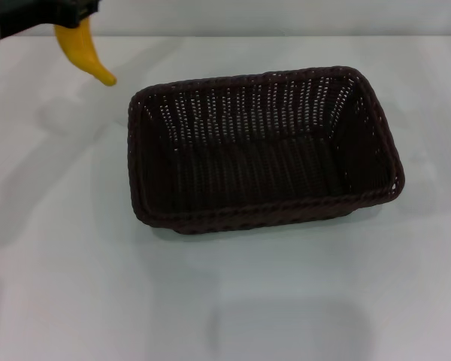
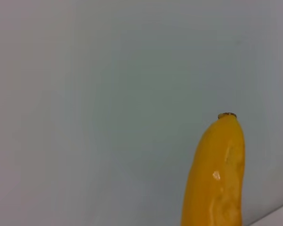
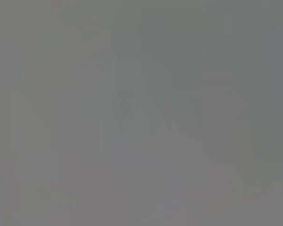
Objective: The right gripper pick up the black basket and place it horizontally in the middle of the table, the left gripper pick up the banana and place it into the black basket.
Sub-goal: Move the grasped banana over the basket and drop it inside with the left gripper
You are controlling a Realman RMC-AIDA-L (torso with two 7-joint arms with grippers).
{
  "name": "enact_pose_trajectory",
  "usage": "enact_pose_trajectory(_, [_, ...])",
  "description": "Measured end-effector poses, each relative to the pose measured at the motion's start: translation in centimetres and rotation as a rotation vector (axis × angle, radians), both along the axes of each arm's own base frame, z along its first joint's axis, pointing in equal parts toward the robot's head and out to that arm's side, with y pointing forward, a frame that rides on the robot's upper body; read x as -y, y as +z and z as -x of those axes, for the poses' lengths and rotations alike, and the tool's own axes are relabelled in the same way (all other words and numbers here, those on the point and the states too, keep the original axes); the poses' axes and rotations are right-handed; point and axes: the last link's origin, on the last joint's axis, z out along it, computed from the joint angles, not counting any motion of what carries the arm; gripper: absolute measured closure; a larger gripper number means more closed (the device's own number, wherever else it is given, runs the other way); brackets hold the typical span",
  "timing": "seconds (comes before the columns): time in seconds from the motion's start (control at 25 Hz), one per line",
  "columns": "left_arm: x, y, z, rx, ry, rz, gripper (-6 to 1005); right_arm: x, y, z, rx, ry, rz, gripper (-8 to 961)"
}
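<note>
White table [image 1: 68, 286] fills the head view; the black basket [image 1: 263, 154] lies lengthwise across its middle, open side up, nothing inside; the left gripper [image 1: 41, 15], only partly seen at the far left corner, is clamped on the banana [image 1: 84, 53], which hangs tip down above the table, apart from the basket's left end; left wrist view: banana [image 2: 217, 174] against plain table surface; right wrist view: featureless grey.

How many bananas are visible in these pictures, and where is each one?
1. The banana hangs from the left pincer at the far left of the table, raised, left of the black basket and outside it. The basket holds nothing.
</note>
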Motion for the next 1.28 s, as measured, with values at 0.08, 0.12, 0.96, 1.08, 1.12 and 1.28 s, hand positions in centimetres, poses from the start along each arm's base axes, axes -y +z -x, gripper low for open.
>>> enact_pose_trajectory(0.08, [0.4,-1.0,-0.8,-0.006,-0.075,0.056,471,0.0,0.0,0.0,-0.001,0.002,0.000,214])
enact_pose_trajectory(0.12, [0.4,-1.0,-0.8,-0.006,-0.075,0.056,470,0.0,0.0,0.0,-0.001,0.004,0.000,214])
enact_pose_trajectory(0.96, [3.4,-6.9,-3.6,0.130,-0.368,0.384,459,0.0,-0.3,0.7,0.008,0.039,0.008,215])
enact_pose_trajectory(1.08, [3.7,-7.2,-3.2,0.134,-0.373,0.408,458,0.0,-0.4,0.7,0.006,0.043,0.009,215])
enact_pose_trajectory(1.12, [3.7,-7.2,-3.2,0.136,-0.372,0.412,457,0.0,-0.4,0.7,0.006,0.043,0.010,215])
enact_pose_trajectory(1.28, [3.8,-7.5,-2.9,0.165,-0.375,0.424,455,0.1,-0.5,0.7,0.006,0.047,0.011,215])
